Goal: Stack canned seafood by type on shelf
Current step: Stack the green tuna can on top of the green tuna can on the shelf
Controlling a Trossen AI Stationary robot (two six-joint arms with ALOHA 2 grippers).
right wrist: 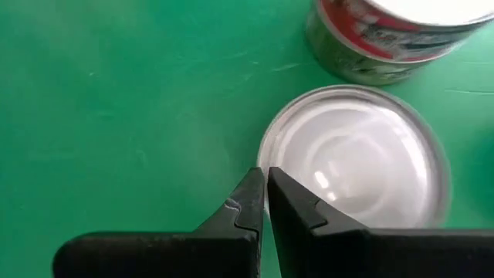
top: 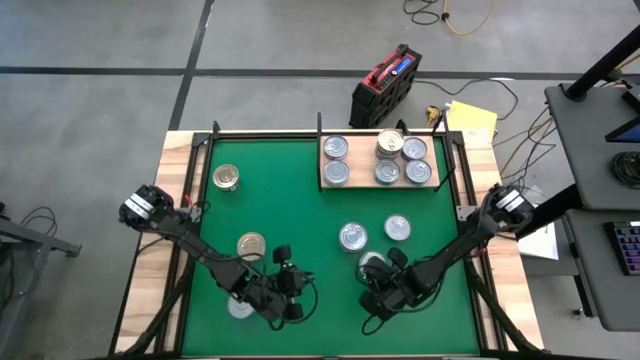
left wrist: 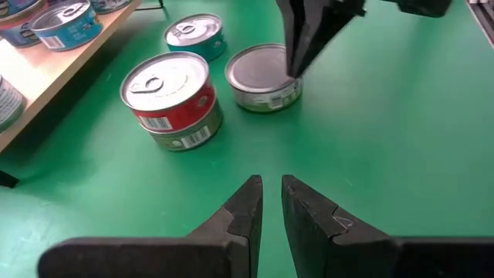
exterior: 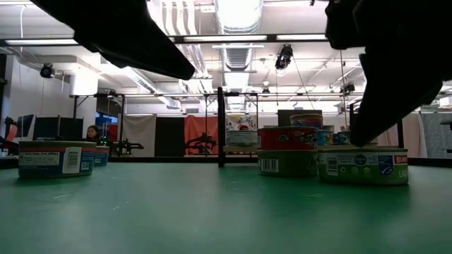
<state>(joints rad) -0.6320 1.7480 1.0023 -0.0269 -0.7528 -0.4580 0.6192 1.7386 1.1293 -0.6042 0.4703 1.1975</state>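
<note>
From above I see my right gripper down at the near right part of the green mat, its jaws pressed together with nothing between them, their tips right at the rim of a plain-lidded silver can that lies flat on the mat; whether they touch it I cannot tell. Just beside that can stands a red-labelled can stacked on a greenish one, and a teal-sided can sits a little beyond, toward the shelf. My left gripper hangs over the near middle of the mat, jaws almost shut with only a thin slit between them, holding nothing, and its wrist camera looks across at those three cans with the right arm's jaws coming down over the plain-lidded one. A gold-lidded can lies beside the left arm, and another gold-lidded can sits alone toward the far left of the mat. The shelf, a pale wooden board on the far right part of the counter, carries six cans in two rows, and one of them, at the back middle, is a stacked pair.
</note>
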